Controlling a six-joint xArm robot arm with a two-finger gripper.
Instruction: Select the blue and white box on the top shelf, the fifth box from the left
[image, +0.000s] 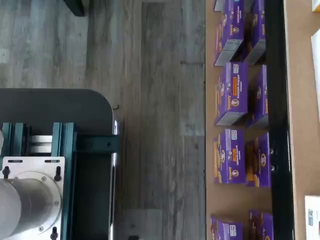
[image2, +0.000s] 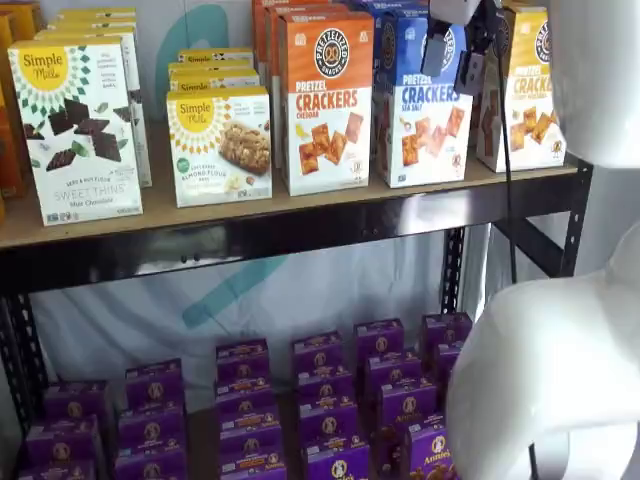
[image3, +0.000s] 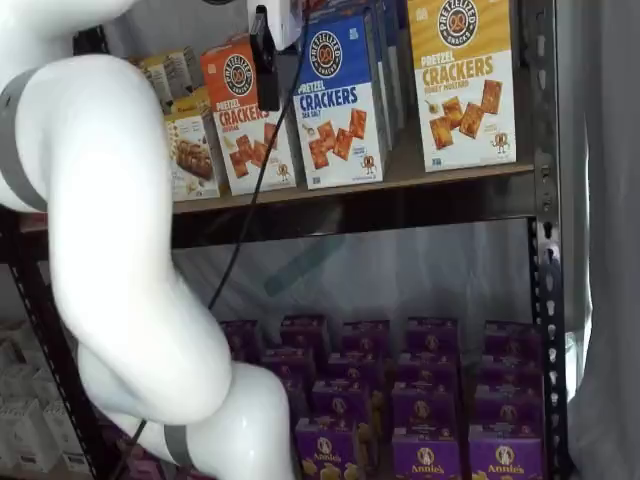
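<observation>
The blue and white box (image2: 420, 115), marked PRETZEL CRACKERS SEA SALT, stands upright on the top shelf (image2: 300, 212) between an orange-topped box (image2: 325, 100) and a yellow-topped box (image2: 525, 90). It shows in both shelf views (image3: 335, 105). My gripper (image2: 452, 60) hangs from the top edge in front of the blue box's upper part, with a gap between its two fingers and nothing in them. In a shelf view only one black finger (image3: 265, 60) shows, beside the box's left edge. The wrist view shows the shelf board (image: 300, 125) from above, not the box.
Simple Mills boxes (image2: 75, 130) fill the shelf's left part. Purple boxes (image2: 320, 400) stand in rows on the lower level and also show in the wrist view (image: 232, 95). The white arm (image3: 110, 200) and a cable (image2: 508, 180) hang before the shelves. The dark mount (image: 55, 165) stands over grey floor.
</observation>
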